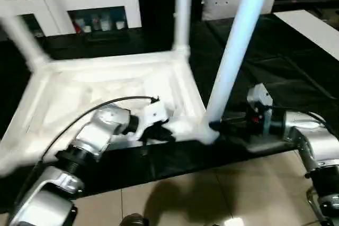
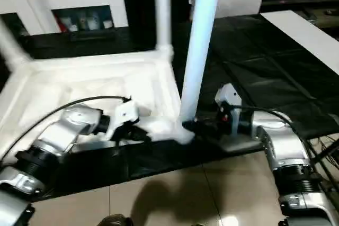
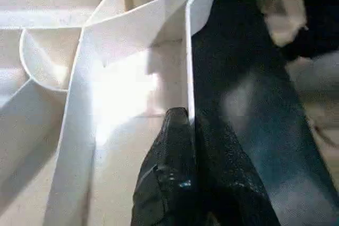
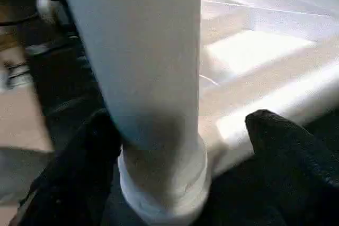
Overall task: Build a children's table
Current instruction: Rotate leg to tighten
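Left gripper [image 3: 192,130] jaws clamped together on near rim wall of upturned tabletop [image 1: 106,91], just beside the near corner socket. Right gripper [image 4: 177,146] jaws apart, straddling the base of the near leg [image 1: 233,51] seated upright in that socket, one finger either side, no clamp visible. Beyond the jaws: two more legs [image 1: 183,9] standing in far sockets. Fourth corner out of sight, so one leg possibly left. No readable writing or brand anywhere.

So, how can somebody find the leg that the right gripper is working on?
On the black work table lies the white tabletop, underside up. Three legs stand in it; this leg rises from the near corner between the right gripper fingers, nearest the camera.
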Tool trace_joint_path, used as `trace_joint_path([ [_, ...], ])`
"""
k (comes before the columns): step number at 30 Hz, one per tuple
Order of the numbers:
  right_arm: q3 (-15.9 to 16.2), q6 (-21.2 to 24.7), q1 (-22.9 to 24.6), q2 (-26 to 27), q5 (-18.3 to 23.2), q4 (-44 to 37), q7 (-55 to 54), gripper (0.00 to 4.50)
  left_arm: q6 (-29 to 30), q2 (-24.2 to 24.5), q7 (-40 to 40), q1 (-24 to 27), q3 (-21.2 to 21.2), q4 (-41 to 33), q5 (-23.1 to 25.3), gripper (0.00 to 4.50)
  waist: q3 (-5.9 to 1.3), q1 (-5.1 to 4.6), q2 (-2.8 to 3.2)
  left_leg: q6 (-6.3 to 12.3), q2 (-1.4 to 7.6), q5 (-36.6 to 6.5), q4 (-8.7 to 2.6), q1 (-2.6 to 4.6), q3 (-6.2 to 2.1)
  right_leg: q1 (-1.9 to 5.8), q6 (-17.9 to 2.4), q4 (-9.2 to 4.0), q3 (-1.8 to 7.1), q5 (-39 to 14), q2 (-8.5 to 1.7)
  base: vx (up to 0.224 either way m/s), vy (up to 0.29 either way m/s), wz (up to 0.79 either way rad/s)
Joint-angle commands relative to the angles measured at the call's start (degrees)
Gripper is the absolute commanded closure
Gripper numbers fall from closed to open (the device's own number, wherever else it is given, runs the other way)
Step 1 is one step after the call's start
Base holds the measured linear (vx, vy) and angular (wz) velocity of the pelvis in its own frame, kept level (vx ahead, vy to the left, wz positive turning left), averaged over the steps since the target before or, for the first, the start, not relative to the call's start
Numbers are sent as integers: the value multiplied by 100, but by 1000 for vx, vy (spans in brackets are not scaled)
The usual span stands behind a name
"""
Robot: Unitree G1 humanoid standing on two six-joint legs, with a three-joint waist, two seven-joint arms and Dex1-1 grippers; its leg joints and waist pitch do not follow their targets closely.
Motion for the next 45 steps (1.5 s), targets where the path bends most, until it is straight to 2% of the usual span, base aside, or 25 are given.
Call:
trace_joint_path([
  [1, 157, 177, 44, -123, 108, -221, 354, 78, -266, -15, -377, -130, -192, -167, -19, 450, -425, -31, -98, 475, 193, -1021, -366, 115, -6, 315, -1167, -418, 285, -1360, -328, 0, 0, 0],
  [3, 344, 319, 79, -241, 145, -299, 641, 99, -355, 68, -608, -135, -269, -204, -58, 450, -427, -23, -119, 450, 187, -1023, -365, 108, -10, 325, -1172, -412, 285, -1361, -332, 0, 0, 0],
  [7, 451, 419, 103, -296, 224, -330, 913, 136, -493, 87, -741, -162, -314, -153, -72, 450, -419, -15, -125, 378, 179, -1095, -370, 101, -12, 323, -1076, -441, 288, -1639, -351, 0, 0, 0],
  [14, 495, 654, 109, -341, 320, -404, 1076, 186, -559, 57, -788, -180, -284, -62, -80, 450, -432, -14, -136, 397, 175, -981, -354, 94, -9, 321, -1085, -429, 283, -1537, -340, 0, 0, 0],
  [16, 502, 698, 108, -348, 355, -412, 1098, 213, -553, 52, -790, -178, -275, -54, -94, 450, -433, -7, -138, 393, 177, -961, -354, 96, -11, 322, -1068, -426, 284, -1543, -340, 0, 0, 0],
  [19, 467, 777, 115, -318, 430, -446, 1129, 225, -508, 51, -797, -167, -256, -47, -152, 450, -431, -1, -145, 396, 177, -942, -354, 95, -11, 318, -1059, -423, 284, -1556, -338, 0, 0, 0],
  [23, 397, 971, 204, -159, 580, -613, 877, 234, -24, -66, -497, -113, -64, -128, -259, 450, -426, -1, -143, 377, 170, -954, -353, 89, -9, 321, -1063, -431, 281, -1590, -341, 0, 0, 0],
  [26, 301, 1398, 193, 77, 607, -692, 291, 237, 427, -161, -220, -81, 37, -242, -284, 450, -414, -23, -140, 314, 161, -1034, -367, 94, -19, 320, -996, -450, 272, -1820, -336, 0, 0, 0],
  [27, 270, 1416, 179, 200, 535, -686, 4, 237, 560, -215, -65, -70, 75, -273, -271, 450, -399, -50, -138, 243, 150, -1131, -379, 89, -27, 322, -896, -481, 267, -2076, -341, 0, 0, 0],
  [28, 198, 1377, 135, 478, 331, -607, -641, 238, 880, -349, 271, -47, 173, -348, -269, 450, -382, -78, -121, 171, 140, -1216, -388, 104, -23, 297, -866, -504, 269, -2195, -337, 0, 0, 0],
  [29, 138, 1311, 82, 666, 185, -480, -1078, 238, 1068, -450, 525, -34, 238, -396, -249, 450, -382, -105, -127, 126, 135, -1240, -396, 88, -35, 312, -849, -493, 259, -2242, -344, 0, 0, 0],
  [31, 47, 1227, -23, 908, 2, -251, -1657, 241, 1382, -608, 861, -16, 324, -485, -252, 450, -371, -246, -132, 2, 114, -1406, -419, 94, -59, 315, -720, -545, 223, -2597, -347, 0, 0, 0],
  [32, -52, 1210, -130, 1170, -173, -67, -2298, 241, 1793, -825, 1236, 3, 459, -600, -285, 450, -357, -275, -105, -1, 111, -1420, -420, 86, -64, 314, -716, -552, 228, -2581, -347, 0, 0, 0],
  [33, -92, 1223, -171, 1272, -236, -7, -2551, 243, 1947, -924, 1396, 5, 522, -631, -294, 450, -361, -365, -123, -15, 113, -1377, -428, 58, -65, 331, -774, -518, 229, -2408, -325, 0, 0, 0],
  [34, -146, 1242, -220, 1392, -298, 65, -2851, 244, 2082, -1043, 1585, 0, 585, -643, -291, 450, -344, -418, -121, -3, 88, -1422, -430, 46, -68, 336, -721, -559, 202, -2544, -318, 0, 0, 0],
  [35, -192, 1256, -263, 1488, -343, 133, -3095, 245, 2181, -1144, 1744, -8, 638, -643, -288, 450, -357, -429, -126, 28, 76, -1428, -415, 68, -62, 331, -698, -584, 203, -2581, -325, 0, 0, 0],
  [36, -258, 1270, -328, 1605, -388, 258, -3409, 245, 2278, -1298, 1984, -29, 726, -604, -293, 450, -359, -482, -127, 79, 71, -1357, -394, 67, -46, 313, -747, -582, 224, -2460, -317, 0, 0, 0],
  [39, -360, 1218, -466, 1842, -514, 526, -4038, 245, 2500, -1651, 2545, -84, 911, -526, -309, 450, -367, -506, -134, 211, 60, -1166, -375, 55, -27, 324, -829, -573, 225, -2146, -290, 0, 0, 0],
  [41, -452, 957, -509, 1968, -498, 662, -4147, 245, 2513, -1829, 2805, -109, 928, -489, -264, 450, -363, -495, -127, 278, 61, -1148, -368, 71, -12, 307, -853, -585, 232, -2050, -293, 0, 0, 0],
  [43, -587, 853, -545, 2078, -473, 727, -4235, 193, 2583, -1902, 2896, -107, 894, -577, -203, 450, -366, -476, -118, 346, 71, -1074, -379, 60, -16, 326, -889, -561, 233, -1871, -280, 0, 0, 0],
  [45, -609, 830, -542, 2084, -448, 712, -4193, 180, 2551, -1884, 2876, -108, 861, -596, -176, 450, -366, -470, -112, 375, 80, -1039, -387, 55, -23, 336, -922, -545, 231, -1760, -282, 0, 0, 0],
])
